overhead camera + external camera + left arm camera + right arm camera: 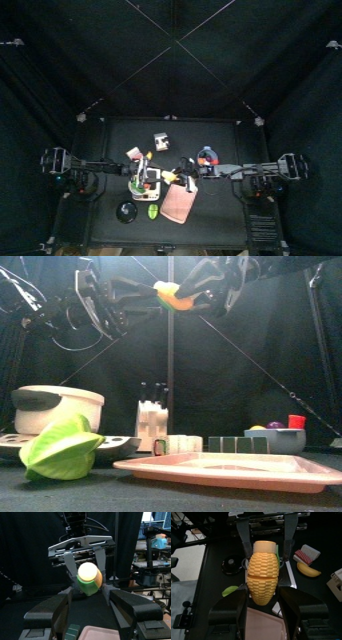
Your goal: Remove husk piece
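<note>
The right hand point(263, 597) is closed around the sides of a yellow cob point(262, 572) and holds it high in the air above the counter, well clear of the pink board point(227, 468) and of a pale green star fruit lying beside the board. The cob's long axis runs straight out from the right hand toward the left hand point(90, 599), so the left wrist camera sees it end-on, as a bright round face. The husk piece point(89, 587) appears to be the bright green strip clinging to the lower side of that near end, hanging just under the round face; how far back along the cob it runs is hidden. The left hand is spread wide and holds nothing. It is level with the cob and facing it, its two jaws standing either side of the line to the husk piece, near but not touching. The husk piece therefore lies directly ahead of the left hand and slightly low, and the left is likely the hand to pinch it, since the right is busy gripping the cob
</note>
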Controlling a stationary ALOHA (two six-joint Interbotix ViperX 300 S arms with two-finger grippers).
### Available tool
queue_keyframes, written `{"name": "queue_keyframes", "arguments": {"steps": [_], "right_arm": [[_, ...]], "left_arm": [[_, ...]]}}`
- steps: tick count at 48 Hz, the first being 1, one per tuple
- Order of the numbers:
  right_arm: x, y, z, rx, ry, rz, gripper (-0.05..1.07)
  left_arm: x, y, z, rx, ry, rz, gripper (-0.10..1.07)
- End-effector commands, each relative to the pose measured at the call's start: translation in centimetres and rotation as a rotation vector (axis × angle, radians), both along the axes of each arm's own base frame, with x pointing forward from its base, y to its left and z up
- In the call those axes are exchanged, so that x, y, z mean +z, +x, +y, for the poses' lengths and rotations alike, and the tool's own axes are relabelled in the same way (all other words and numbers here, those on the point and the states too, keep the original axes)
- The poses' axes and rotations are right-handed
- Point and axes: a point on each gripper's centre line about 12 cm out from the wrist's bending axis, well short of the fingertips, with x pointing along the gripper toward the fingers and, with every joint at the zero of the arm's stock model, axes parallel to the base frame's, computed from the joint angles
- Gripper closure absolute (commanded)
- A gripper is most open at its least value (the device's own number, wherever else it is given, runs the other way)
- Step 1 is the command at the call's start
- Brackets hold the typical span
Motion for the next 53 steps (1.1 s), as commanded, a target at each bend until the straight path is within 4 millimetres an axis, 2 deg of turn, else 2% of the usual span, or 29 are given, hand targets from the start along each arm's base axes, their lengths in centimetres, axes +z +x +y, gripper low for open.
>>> {"name": "queue_keyframes", "arguments": {"steps": [1, 22, 32, 53], "right_arm": [[1.5, -0.3, -0.1, -0.003, -0.005, -0.047, 0.61], [1.4, -0.2, -0.1, -0.002, -0.002, -0.044, 0.61], [1.3, -0.3, 0.0, -0.001, -0.002, -0.041, 0.61], [1.2, -0.3, 0.2, 0.005, -0.003, -0.037, 0.61]], "left_arm": [[1.2, 0.5, -0.2, -0.009, 0.003, -0.042, 0.1], [0.5, 2.0, 0.0, 0.002, -0.014, -0.028, 0.12], [0.4, 2.1, 0.1, 0.009, -0.019, -0.025, 0.13], [0.3, 2.0, 0.6, 0.033, -0.036, -0.023, 0.38]]}}
